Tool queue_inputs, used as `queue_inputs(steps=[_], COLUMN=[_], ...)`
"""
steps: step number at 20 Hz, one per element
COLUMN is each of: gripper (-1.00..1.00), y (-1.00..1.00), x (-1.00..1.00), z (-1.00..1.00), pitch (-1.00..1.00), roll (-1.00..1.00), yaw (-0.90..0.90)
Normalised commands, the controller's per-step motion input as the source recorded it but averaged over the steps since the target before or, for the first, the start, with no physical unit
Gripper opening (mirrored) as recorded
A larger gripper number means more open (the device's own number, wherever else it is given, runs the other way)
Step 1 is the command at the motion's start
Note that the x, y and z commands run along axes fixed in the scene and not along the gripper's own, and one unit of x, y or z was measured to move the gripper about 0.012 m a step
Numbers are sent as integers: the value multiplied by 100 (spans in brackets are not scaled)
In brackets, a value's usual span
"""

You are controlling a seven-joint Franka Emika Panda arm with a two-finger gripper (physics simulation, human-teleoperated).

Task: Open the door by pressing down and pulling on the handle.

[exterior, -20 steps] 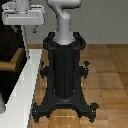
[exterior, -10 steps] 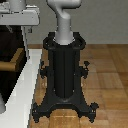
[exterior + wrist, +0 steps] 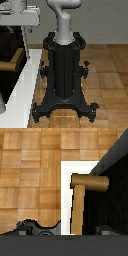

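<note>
Approach stage: the handle (image 3: 80,203) projects from the door (image 3: 112,188) at 3 o'clock, untouched by the end effector (image 3: 62,228), whose opening cannot be told, so pressing down and pulling both remain undone.

Items I cannot fully read from my station:

- Dark flat door panel (image 3: 11,55): cut off by the exterior view's left edge; height unreadable.
- Tan wooden cylindrical handle (image 3: 14,61): only a stub shows there, the rest cropped.
- Grey-white robot arm (image 3: 64,20): top cropped.
- Dark fingers (image 3: 37,227): blurred shapes at the wrist frame's edge; I cannot tell their spacing.
</note>
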Motion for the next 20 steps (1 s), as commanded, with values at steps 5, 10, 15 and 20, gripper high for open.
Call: queue_inputs(steps=[5,10,15,20], gripper=[100,100,100,100], y=[0,0,0,0], x=[0,0,0,0], z=[0,0,0,0], pitch=[0,0,0,0], roll=[0,-3,-6,-6], yaw=[0,0,0,0])
